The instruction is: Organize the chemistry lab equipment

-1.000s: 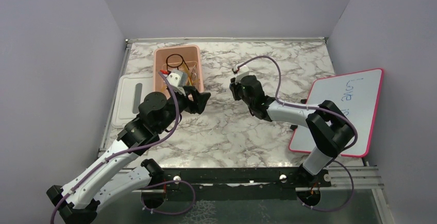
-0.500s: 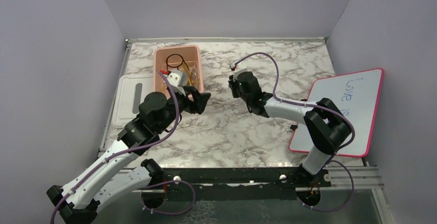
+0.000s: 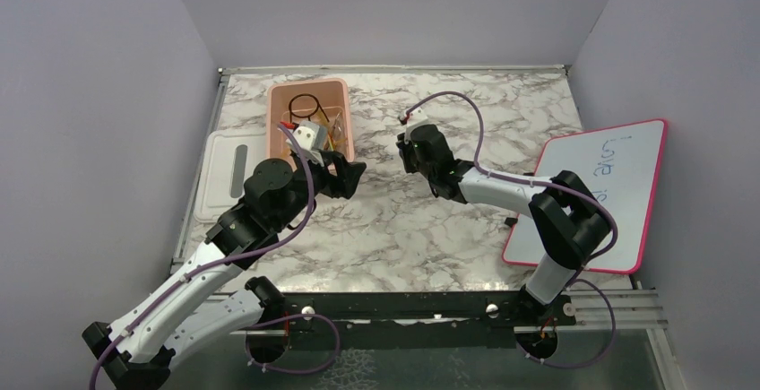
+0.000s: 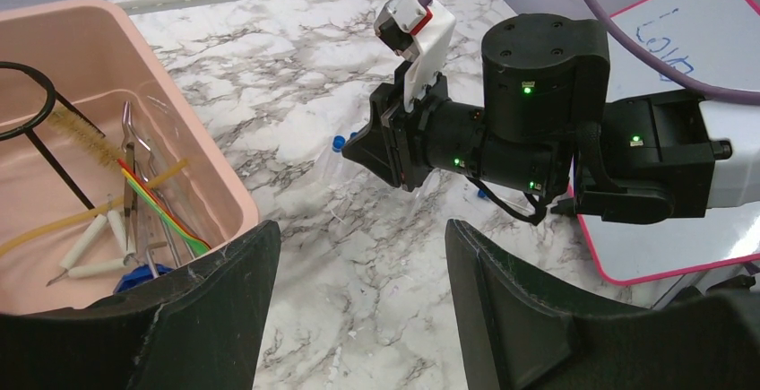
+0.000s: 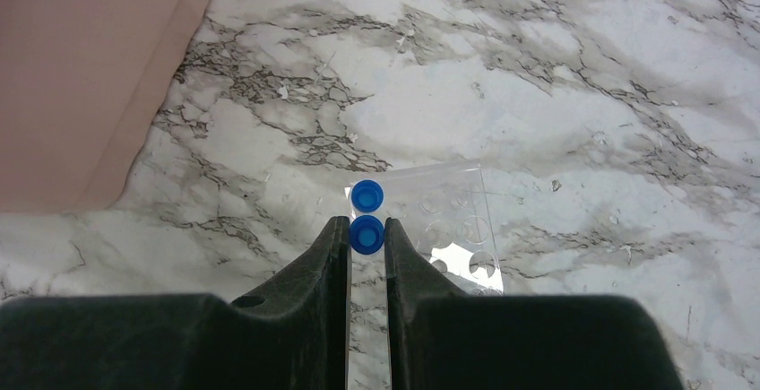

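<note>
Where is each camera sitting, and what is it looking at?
Top: high behind the arms, looking down at the table; the left arm and right arm show.
Left wrist: on the left arm, looking across at the right arm and pink tub; its open jaws show.
Right wrist: on the right arm, looking down; its jaws pinch a blue cap.
Top and left wrist both show the tub and whiteboard.

Pretty plain setup: a white tabletop (image 3: 376,229) with grey marble veining, boxed in on three sides by flat lavender walls, namely the back wall (image 3: 394,13), left wall (image 3: 90,139) and right wall (image 3: 699,49). A thin metal strip (image 3: 394,69) runs along the far edge, and a black rail (image 3: 403,307) crosses the near edge. The light is soft and even.
</note>
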### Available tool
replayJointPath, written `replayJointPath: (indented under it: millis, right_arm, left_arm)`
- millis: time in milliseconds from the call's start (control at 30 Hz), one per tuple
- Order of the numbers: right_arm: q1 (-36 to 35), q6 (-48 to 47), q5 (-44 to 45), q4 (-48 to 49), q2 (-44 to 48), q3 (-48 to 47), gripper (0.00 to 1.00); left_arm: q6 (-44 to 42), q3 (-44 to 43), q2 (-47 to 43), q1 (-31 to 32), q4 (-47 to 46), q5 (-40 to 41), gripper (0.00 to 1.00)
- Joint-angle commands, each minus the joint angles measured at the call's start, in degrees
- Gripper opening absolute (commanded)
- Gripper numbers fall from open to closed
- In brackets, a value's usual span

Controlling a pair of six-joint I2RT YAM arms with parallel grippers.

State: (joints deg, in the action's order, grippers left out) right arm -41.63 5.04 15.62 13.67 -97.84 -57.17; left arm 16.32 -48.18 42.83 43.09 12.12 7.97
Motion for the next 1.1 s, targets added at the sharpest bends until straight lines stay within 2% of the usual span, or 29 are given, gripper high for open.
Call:
replayJointPath:
  millis: [0, 333, 500, 667, 1067]
  right_arm:
    - [-0.2, 0.7, -0.5, -1.3, -0.6, -1.5, 0.11]
    - [-0.2, 0.9, -0.7, -1.3, -4.5, -3.0, 0.15]
    - [-0.2, 0.9, -0.6, -1.3, -4.5, -2.6, 0.23]
    - [-0.2, 1.6, -0.6, -0.6, -2.3, -1.4, 0.37]
    - [-0.2, 3.3, 0.9, -2.7, 5.7, 0.8, 0.46]
  left_arm:
    - [0.3, 0.2, 0.0, -0.4, -0.6, -1.1, 0.70]
    - [0.4, 0.1, 0.4, -0.9, -0.4, -1.6, 0.70]
    - [0.4, 0.0, 0.8, -1.0, -0.4, -1.9, 0.70]
    - [0.4, 0.0, 0.9, -1.2, -0.4, -2.3, 0.70]
    - [0.6, 0.0, 1.2, -1.3, -0.3, -2.6, 0.71]
